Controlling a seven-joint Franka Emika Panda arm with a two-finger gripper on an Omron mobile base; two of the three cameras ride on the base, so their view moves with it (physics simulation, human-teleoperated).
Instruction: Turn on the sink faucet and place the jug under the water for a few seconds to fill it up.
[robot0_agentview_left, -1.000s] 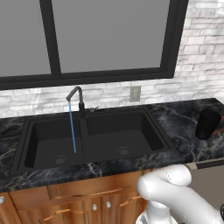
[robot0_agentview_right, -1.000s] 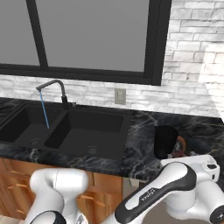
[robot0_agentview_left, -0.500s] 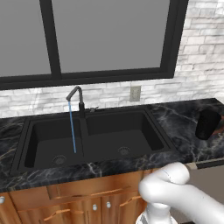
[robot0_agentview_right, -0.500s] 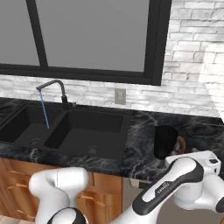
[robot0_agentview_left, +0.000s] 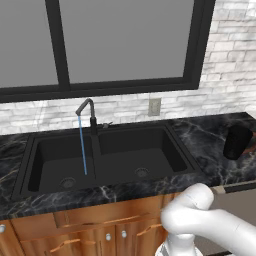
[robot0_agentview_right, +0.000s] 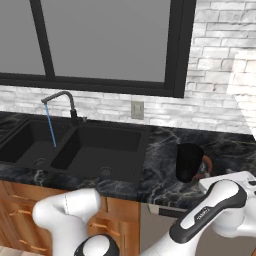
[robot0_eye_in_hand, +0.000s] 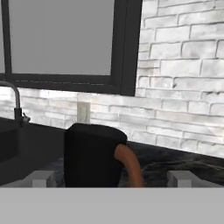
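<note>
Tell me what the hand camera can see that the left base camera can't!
The hand view alone brings out the jug's reddish-brown handle, curving off its side, and two pale finger tips at the bottom. The left base view alone has the blue water running from the sink faucet into the left basin of the sink, and wooden cabinets below. Both share the jug, the faucet, the window, the wall outlet and the brick wall.

Beyond the claw, a dark-framed window (robot0_agentview_left: 120, 42) spans a white brick wall (robot0_agentview_right: 220, 70). An outlet (robot0_agentview_left: 154, 106) sits below it. A black marble counter (robot0_agentview_right: 160, 165) tops wooden cabinets (robot0_agentview_left: 95, 230).
</note>
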